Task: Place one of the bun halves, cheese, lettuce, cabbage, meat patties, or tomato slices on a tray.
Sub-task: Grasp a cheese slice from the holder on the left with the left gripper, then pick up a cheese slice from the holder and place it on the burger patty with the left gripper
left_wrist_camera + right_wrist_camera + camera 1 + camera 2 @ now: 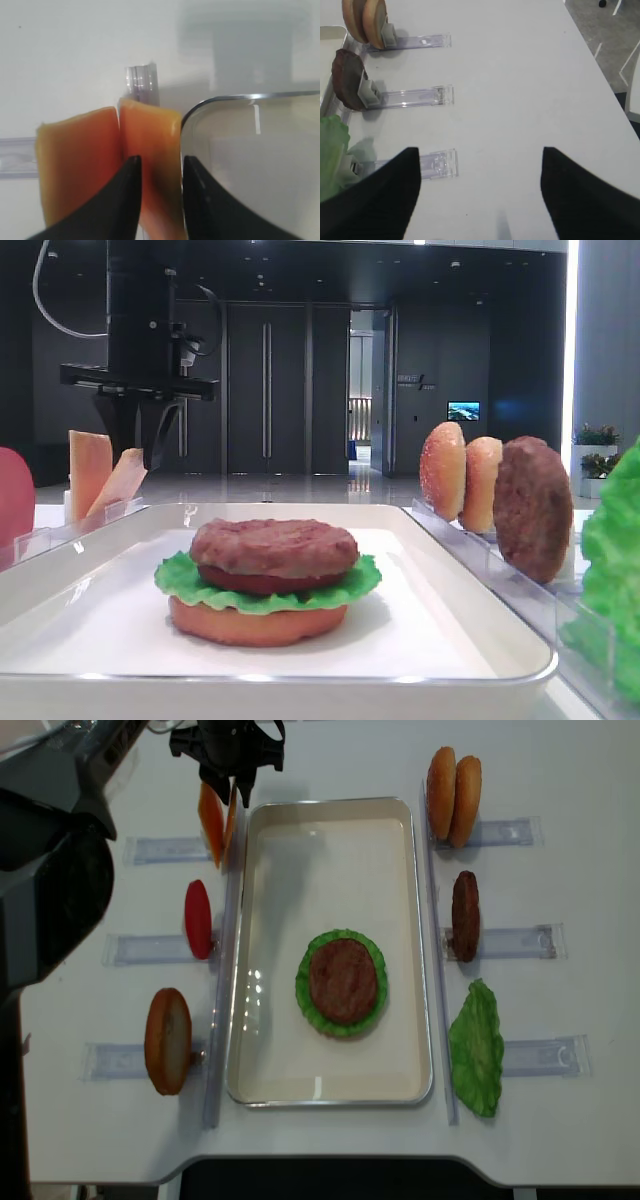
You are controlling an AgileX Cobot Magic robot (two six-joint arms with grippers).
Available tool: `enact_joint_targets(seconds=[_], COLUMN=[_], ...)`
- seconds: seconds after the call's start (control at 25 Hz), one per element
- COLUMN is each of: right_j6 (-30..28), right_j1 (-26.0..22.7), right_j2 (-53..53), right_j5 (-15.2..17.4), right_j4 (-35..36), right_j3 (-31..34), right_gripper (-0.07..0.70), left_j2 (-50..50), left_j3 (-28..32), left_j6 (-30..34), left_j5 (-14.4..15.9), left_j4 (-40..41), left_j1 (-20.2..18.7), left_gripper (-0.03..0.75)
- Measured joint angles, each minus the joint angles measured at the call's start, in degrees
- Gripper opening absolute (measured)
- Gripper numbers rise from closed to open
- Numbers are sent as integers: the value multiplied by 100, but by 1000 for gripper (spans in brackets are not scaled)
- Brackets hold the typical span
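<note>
Two orange cheese slices stand in a clear rack left of the white tray's (330, 805) far corner. My left gripper (161, 160) comes down from above, closing on the cheese (152, 135) slice nearest the tray, one finger between the two slices. The other slice (75, 165) stands free beside it. From the high exterior view this gripper (155, 455) sits on the leaning slice (120, 485). In the tray lies a stack of bun half (255, 625), lettuce (200, 585), a red layer and a meat patty (275, 545). My right gripper (479, 150) hangs open over bare table.
Racks right of the tray hold two bun halves (452, 785), a patty (466, 915) and a lettuce leaf (476, 1050). Left racks hold a tomato slice (198, 918) and a bun half (168, 1040). A clear rack end (437, 162) lies by my right gripper's left finger.
</note>
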Motion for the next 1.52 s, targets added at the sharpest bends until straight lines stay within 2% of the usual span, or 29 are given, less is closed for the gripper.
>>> enact_joint_targets(seconds=[0.24, 0.36, 0.84, 1.04, 1.28, 1.52], right_j6=[0, 0, 0, 0, 0, 0], right_j1=[0, 0, 0, 0, 0, 0], right_j2=[0, 0, 0, 0, 0, 0], right_j5=[0, 0, 0, 0, 0, 0], right_j4=[0, 0, 0, 0, 0, 0], right_j3=[0, 0, 0, 0, 0, 0], right_gripper=[484, 484, 484, 483, 482, 482], left_j2=[0, 0, -120, -531, -1055, -1770], left_j3=[0, 0, 0, 0, 11, 450], left_j6=[34, 245, 410, 412, 418, 429], left_j5=[0, 0, 5, 5, 5, 5], left_j4=[-85, -100, -303, -722, -772, -961], left_j1=[0, 0, 60, 274, 398, 398], left_gripper=[102, 43, 36, 36, 36, 35])
